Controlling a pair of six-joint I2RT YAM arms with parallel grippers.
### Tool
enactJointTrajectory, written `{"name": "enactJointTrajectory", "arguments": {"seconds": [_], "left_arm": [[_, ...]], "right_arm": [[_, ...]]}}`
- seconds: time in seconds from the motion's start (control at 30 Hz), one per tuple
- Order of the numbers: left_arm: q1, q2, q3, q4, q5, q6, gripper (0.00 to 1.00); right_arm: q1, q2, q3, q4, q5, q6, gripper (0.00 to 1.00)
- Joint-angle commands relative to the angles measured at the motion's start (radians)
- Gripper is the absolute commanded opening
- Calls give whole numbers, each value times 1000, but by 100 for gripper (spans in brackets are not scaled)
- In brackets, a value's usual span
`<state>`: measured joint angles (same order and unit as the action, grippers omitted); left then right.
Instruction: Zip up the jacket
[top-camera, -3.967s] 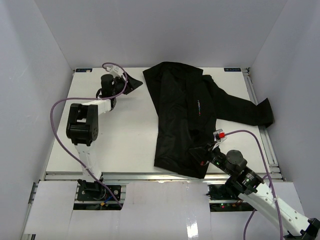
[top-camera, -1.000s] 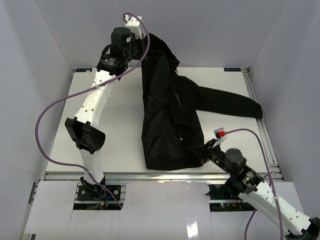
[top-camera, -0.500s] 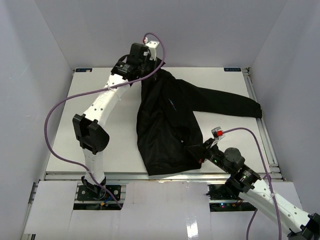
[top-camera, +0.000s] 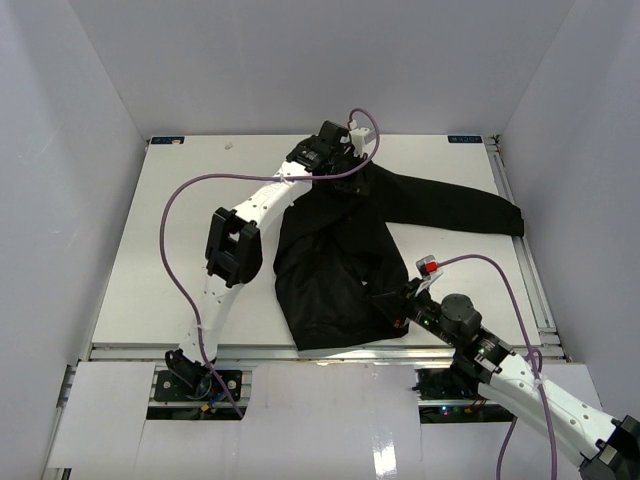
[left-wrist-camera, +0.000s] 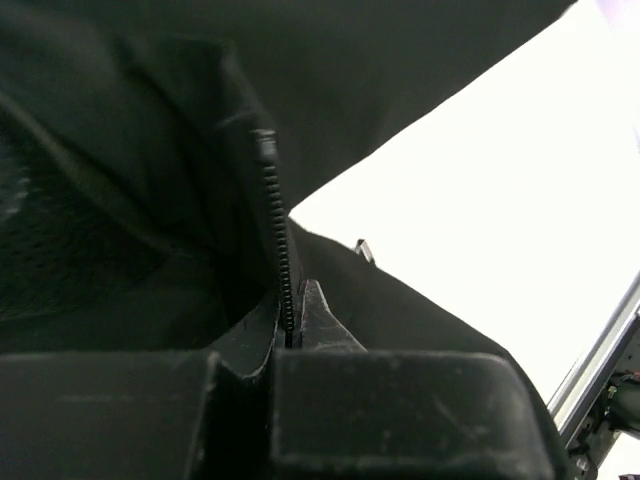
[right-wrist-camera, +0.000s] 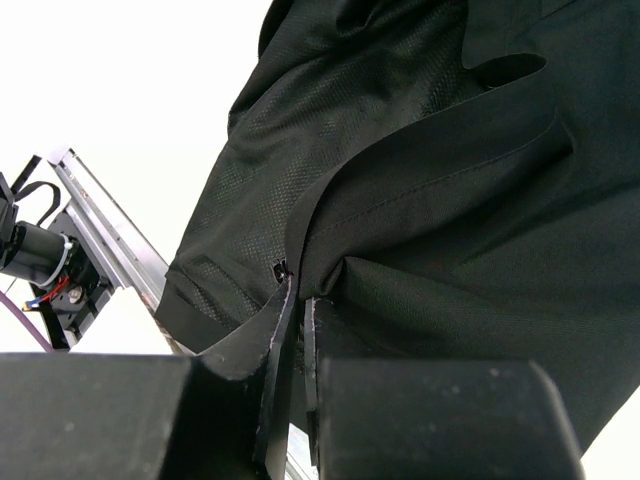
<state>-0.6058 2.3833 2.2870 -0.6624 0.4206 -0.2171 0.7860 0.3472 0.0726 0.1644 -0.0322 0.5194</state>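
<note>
Both tools are clenched on the jacket (top-camera: 335, 260), which lies crumpled across the middle and right of the worktop (top-camera: 170, 230), one sleeve stretched toward the right edge. The left tool (left-wrist-camera: 290, 335) pinches a front edge at the far, collar end, with the zipper teeth (left-wrist-camera: 272, 220) running down between its tips. The right tool (right-wrist-camera: 298, 310) grips the near bottom hem beside the opening. I judge this to be the spreading step, ahead of any zipping; no slider shows in these views. The next move likely calls for drawing the two ends apart until the front lies flat, then finding the slider and the matching edge.
</note>
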Motion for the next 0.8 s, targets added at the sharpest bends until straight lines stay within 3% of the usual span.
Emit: {"name": "enactJointTrajectory", "arguments": {"seconds": [0.0, 0.07, 0.17, 0.4, 0.5, 0.6, 0.77], "left_arm": [[11, -139, 43, 112, 51, 51, 70], [37, -268, -61, 94, 3, 72, 74], [41, -487, -369, 108, -189, 80, 75], [35, -924, -1052, 279, -471, 11, 72], [22, -1114, -1279, 354, -486, -19, 71], [3, -1211, -1415, 413, -534, -46, 70], [0, -1196, -1563, 519, -623, -36, 63]], "right_arm": [[4, -10, -7, 66, 23, -10, 8], [3, -16, -3, 57, 23, -14, 8], [4, -27, 1, 39, 24, -19, 8], [6, -63, 2, 20, 17, -15, 8], [5, -72, 12, 1, 10, -13, 8], [6, -94, 24, -29, 6, -12, 8], [6, -153, 51, -97, 7, -15, 8]]}}
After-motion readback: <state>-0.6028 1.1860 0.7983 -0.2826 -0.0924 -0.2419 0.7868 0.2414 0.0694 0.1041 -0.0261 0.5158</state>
